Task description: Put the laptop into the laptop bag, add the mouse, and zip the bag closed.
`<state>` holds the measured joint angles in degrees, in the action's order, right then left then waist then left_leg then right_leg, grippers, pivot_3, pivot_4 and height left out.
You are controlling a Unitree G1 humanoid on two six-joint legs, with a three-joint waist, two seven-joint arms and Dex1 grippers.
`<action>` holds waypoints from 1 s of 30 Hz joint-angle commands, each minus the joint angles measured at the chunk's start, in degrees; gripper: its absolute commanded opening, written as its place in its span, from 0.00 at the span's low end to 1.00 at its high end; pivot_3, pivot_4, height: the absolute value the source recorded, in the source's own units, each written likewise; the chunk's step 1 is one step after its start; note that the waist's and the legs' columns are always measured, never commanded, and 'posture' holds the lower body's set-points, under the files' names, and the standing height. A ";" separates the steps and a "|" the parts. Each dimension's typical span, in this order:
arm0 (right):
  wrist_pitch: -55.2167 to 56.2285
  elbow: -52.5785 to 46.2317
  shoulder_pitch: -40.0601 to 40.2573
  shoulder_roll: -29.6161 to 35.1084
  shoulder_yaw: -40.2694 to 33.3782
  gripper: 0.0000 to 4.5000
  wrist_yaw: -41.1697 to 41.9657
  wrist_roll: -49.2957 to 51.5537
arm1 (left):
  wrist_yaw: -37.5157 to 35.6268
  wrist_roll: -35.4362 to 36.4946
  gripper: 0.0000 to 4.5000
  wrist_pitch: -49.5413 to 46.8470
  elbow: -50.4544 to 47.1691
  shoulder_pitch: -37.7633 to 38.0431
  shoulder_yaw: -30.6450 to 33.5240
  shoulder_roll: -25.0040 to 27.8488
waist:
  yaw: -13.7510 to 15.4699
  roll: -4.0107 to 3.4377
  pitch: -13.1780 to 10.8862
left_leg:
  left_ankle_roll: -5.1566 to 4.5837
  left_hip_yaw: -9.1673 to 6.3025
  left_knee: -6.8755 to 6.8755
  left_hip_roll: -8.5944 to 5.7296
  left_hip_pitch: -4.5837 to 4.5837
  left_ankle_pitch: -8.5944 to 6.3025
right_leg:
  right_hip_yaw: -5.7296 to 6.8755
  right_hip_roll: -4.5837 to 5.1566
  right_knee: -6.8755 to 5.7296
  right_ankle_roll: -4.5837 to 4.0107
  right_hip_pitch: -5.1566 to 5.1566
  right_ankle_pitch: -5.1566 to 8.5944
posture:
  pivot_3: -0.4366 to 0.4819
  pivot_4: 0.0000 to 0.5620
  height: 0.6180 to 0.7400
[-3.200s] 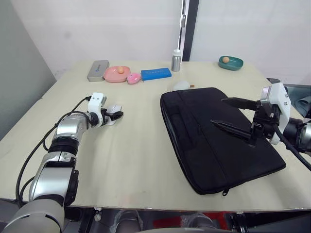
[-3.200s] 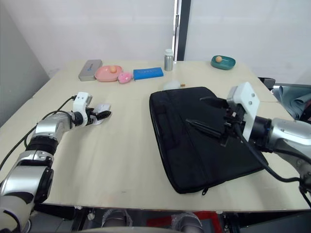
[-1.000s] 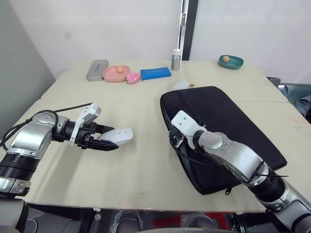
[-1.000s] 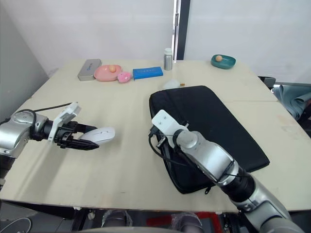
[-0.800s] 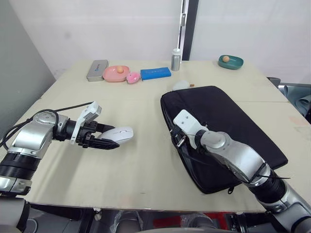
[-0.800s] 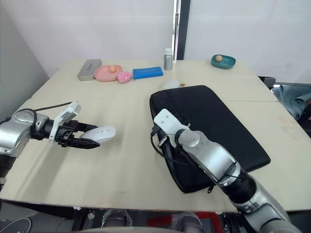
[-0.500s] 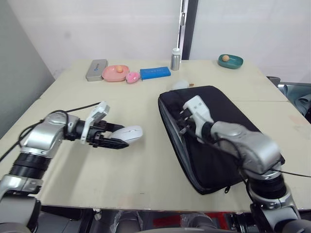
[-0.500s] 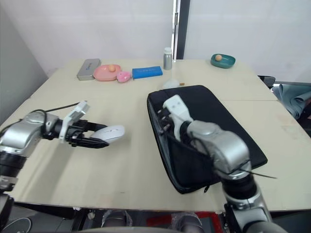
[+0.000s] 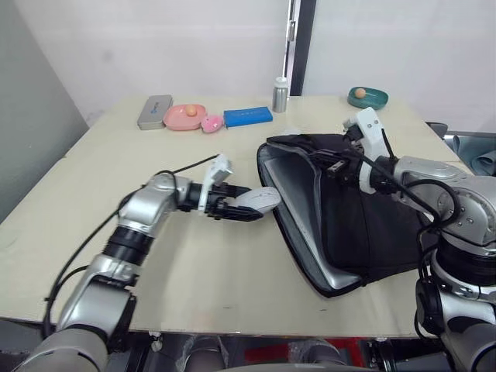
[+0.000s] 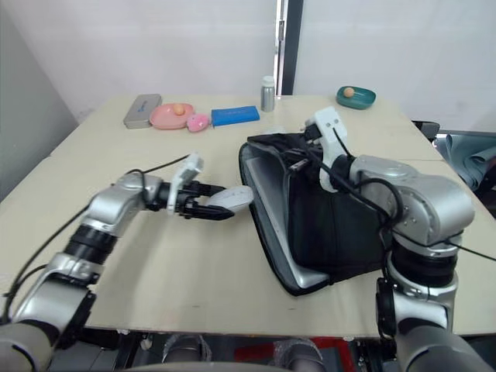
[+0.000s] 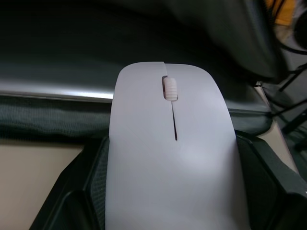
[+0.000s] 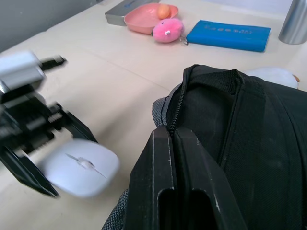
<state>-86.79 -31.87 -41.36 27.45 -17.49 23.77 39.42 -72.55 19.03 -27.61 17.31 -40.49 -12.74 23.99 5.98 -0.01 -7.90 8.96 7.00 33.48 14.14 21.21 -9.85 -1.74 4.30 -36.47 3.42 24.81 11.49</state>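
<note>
Left tool [image 9: 246, 206] clamped on small flat white oval mouse [image 9: 258, 199], now carried right up to mouth of big black soft fabric laptop bag [image 9: 364, 232]. Right tool [image 12: 171, 143] pinched shut on bag's upper flap, lifted since earlier, baring thin silver-grey metal laptop [image 9: 298, 213] inside. No readable writing.

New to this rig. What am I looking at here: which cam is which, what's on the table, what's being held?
It is a humanoid robot with two arms, each ending in a two-fingered pincer. The two wide pictures come from its head camera; the two close ones from cameras on its wrists. The left pincer holds the mouse at the mouth of the laptop bag. The right pincer is shut on the bag's upper edge, lifting it open; the laptop shows as a silver slab inside. At the table's far edge lie a grey tin, a pink dish, a blue box, a metal bottle and a green dish.
</note>
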 commanded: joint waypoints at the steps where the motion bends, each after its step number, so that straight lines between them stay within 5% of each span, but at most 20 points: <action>1: 0.55 -1.22 -3.87 0.06 -4.66 0.01 0.46 2.90 | 4.59 -3.28 0.64 4.90 3.81 -3.16 -0.62 -3.93 | 0.02 0.01 -0.01 | -0.02 0.00 0.00 0.00 0.00 0.01 | 0.00 0.00 0.00 0.00 0.00 0.00 | 0.48 0.27 1.00; 12: -0.24 -2.73 -1.04 -1.06 -3.31 0.01 -1.54 3.81 | 11.85 -9.42 0.64 13.82 11.87 -6.63 -1.88 -13.55 | 0.38 0.00 -0.02 | -0.32 0.01 -0.01 -0.01 0.04 0.18 | -0.01 0.01 0.09 0.01 0.00 -0.01 | 0.48 0.27 1.00; 22: -0.13 -3.33 0.83 -2.41 -2.31 0.01 -3.19 4.38 | 11.39 -10.90 0.64 13.47 11.21 -7.13 -2.99 -16.06 | 0.34 0.00 -0.02 | -0.32 0.01 -0.05 -0.01 0.02 0.18 | -0.01 0.01 0.11 0.01 -0.01 -0.01 | 0.48 0.27 1.00; 30: 0.03 -3.50 1.13 -2.95 -2.31 0.01 -4.14 4.89 | 17.84 -14.01 0.64 19.36 14.65 -5.32 -3.64 -20.21 | 0.44 0.00 -0.02 | -0.32 0.01 -0.07 -0.02 0.04 0.18 | 0.00 0.02 0.19 0.03 -0.02 -0.03 | 0.48 0.27 1.00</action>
<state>-88.13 -32.38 -39.39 24.43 -19.08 19.57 43.11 -56.17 5.52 -10.19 32.02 -45.91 -16.70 4.62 6.42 -0.01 -7.92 8.65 7.01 33.40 14.12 21.25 -9.67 -1.74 4.31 -36.28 3.44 24.79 11.47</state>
